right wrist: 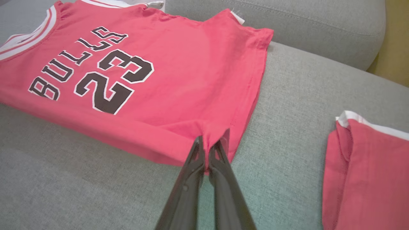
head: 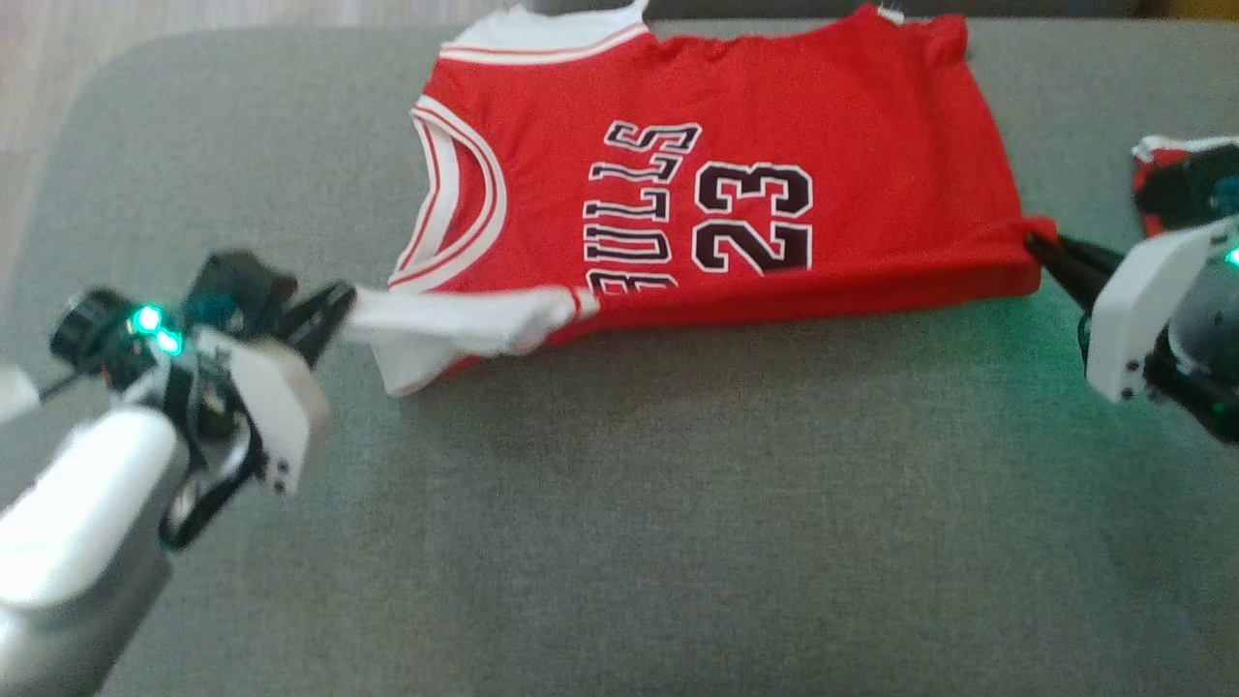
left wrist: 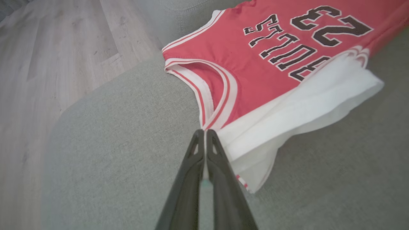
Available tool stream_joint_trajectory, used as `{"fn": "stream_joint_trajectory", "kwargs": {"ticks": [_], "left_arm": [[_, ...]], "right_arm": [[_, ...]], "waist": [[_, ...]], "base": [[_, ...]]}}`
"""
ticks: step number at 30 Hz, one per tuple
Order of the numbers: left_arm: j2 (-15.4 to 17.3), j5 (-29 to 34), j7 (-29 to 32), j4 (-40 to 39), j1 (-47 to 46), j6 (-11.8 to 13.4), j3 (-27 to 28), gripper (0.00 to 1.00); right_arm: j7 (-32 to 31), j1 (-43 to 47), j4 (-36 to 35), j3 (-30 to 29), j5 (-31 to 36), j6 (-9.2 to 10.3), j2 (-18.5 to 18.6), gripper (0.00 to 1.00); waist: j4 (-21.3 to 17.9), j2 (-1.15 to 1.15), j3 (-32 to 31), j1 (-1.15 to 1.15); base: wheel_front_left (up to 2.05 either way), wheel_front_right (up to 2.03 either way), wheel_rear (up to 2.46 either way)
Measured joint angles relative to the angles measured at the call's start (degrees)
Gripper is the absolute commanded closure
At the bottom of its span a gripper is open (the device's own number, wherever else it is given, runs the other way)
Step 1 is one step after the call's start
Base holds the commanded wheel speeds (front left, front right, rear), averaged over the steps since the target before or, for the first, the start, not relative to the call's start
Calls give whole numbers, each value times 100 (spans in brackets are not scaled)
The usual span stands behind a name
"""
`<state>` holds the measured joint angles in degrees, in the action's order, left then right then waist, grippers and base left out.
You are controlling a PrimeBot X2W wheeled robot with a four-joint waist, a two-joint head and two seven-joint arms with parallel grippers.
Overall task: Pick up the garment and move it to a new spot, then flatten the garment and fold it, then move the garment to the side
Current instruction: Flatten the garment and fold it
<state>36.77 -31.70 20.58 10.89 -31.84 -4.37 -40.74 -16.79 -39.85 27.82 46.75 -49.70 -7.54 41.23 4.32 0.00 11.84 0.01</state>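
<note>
Red jersey lies on the grey cushion; we clamp its white near-left edge in the left gripper, its near-right corner in the right gripper. Cloth judged light, limp: hold corners

Jersey: smooth matt red cloth. Sofa: coarse grey woven fabric. Floor: pale wood planks.

Likely a home living room. A grey fabric sofa with a back cushion stands on pale plank flooring, a jersey on it.
</note>
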Motion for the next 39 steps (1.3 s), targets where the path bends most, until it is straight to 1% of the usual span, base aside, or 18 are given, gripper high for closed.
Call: {"fn": "stream_joint_trajectory", "kwargs": {"ticks": [4, 10, 14, 21, 22, 23, 24, 27, 29, 31, 32, 35, 37, 39], "left_arm": [[-196, 175, 58, 590, -686, -124, -83, 100], [-458, 666, -90, 1527, -1638, -176, -299, 100], [-653, 903, -224, 2124, -2000, -223, -456, 100], [-943, 1027, -517, 2873, -2483, -271, -714, 100], [-992, 1062, -579, 2980, -2548, -270, -737, 74], [-1085, 1126, -793, 3164, -2659, -223, -736, 0], [-1132, 1158, -931, 3245, -2715, -147, -730, 0], [-1301, 1162, -1393, 3496, -2872, 141, -668, 0], [-1412, 1160, -1756, 3612, -2921, 335, -534, 0], [-1524, 1146, -2185, 3731, -2928, 555, -371, 0], [-1647, 996, -2641, 3789, -2927, 764, -158, 0], [-1868, 655, -3243, 3813, -2873, 982, 215, 0], [-1973, 481, -3428, 3704, -2755, 1118, 445, 0], [-2028, 387, -3498, 3448, -2502, 1219, 654, 0]], "right_arm": [[-67, -321, 172, -31, 108, 0, -148, 100], [-138, -863, 571, 48, 259, 0, -487, 100], [-136, -1084, 788, 181, 291, 0, -655, 100], [-53, -1374, 1072, 423, 290, 0, -772, 100], [-22, -1410, 1114, 447, 289, 0, -799, 100], [115, -1483, 1229, 445, 289, 0, -837, 31], [191, -1517, 1291, 422, 276, 0, -856, 0], [430, -1591, 1414, 367, 183, 0, -948, 0], [713, -1608, 1455, 288, 181, 0, -1015, 0], [1156, -1607, 1536, 74, 114, 0, -1102, 0], [1669, -1608, 1584, -145, 79, 0, -1190, 0], [2439, -1594, 1651, -482, 73, 0, -1383, 0], [2871, -1564, 1714, -738, 80, 0, -1535, 0], [3065, -1466, 1716, -1048, 178, 0, -1655, 0]], "waist": [[-30, 0, 261, 0], [-150, 0, 600, 0], [-221, 0, 761, -1], [-280, 0, 959, -1], [-283, 0, 979, -1], [-283, 0, 1016, -1], [-282, 0, 1032, -1], [-283, 0, 1052, -1], [-281, 0, 1040, -1], [-276, 0, 996, -1], [-267, 0, 923, -1], [-245, 0, 768, -2], [-226, 0, 640, -2], [-206, 0, 506, -2]], "base": [[0, 0, 0], [0, 0, 0], [0, 0, 0], [0, 0, 0], [0, 0, 0], [0, 0, 0], [0, 0, 0], [0, 0, 0], [0, 0, 0], [0, 0, 0], [0, 0, 0], [0, 0, 0], [0, 0, 0], [0, 0, 0]]}}
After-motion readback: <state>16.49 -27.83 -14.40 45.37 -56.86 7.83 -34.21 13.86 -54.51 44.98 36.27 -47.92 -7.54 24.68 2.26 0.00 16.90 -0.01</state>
